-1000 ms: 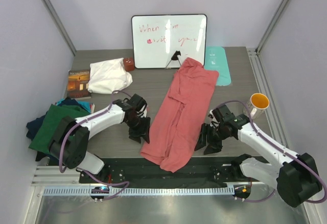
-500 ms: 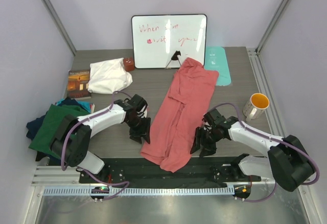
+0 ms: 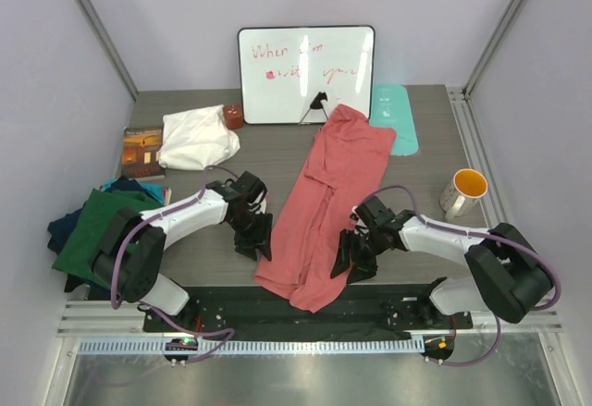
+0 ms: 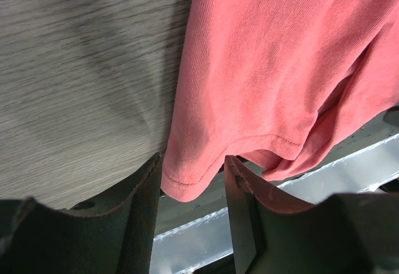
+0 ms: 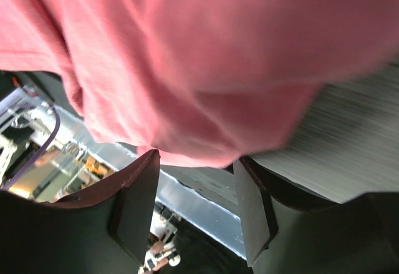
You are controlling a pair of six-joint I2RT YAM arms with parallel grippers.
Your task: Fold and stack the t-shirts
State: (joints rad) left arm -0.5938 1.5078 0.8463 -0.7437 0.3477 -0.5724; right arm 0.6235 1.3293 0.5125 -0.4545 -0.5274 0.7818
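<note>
Setting: grey wood-grain table (image 3: 277, 152) inside a pale lilac enclosure.

- Whiteboard (image 3: 305, 73): upright at the back edge, with faint red writing.
- White cloth (image 3: 194, 138): bunched, back left, beside a small reddish-brown object (image 3: 234, 116).
- Book (image 3: 143, 152): flat, just left of the white cloth.
- Teal mat (image 3: 393, 115): flat, back right, touching the far corner of the pink shirt.
- Mug (image 3: 465, 190): white with an orange inside, upright near the right edge.
- Pink t-shirt (image 3: 338, 193): long and loosely folded lengthwise. It lies diagonally from the whiteboard's foot down to the front edge, where its near end hangs over.
- Green t-shirt (image 3: 97, 221): folded, on the left edge, lying on top of navy t-shirts (image 3: 58, 232).
- Left gripper (image 3: 254, 235): low at the pink t-shirt's near left edge. Fingers spread, with the hem corner lying in the gap and not pinched.
- Right gripper (image 3: 351, 258): low at the shirt's near right edge. Fingers spread, with the cloth's edge just ahead of the tips and nothing pinched.
</note>
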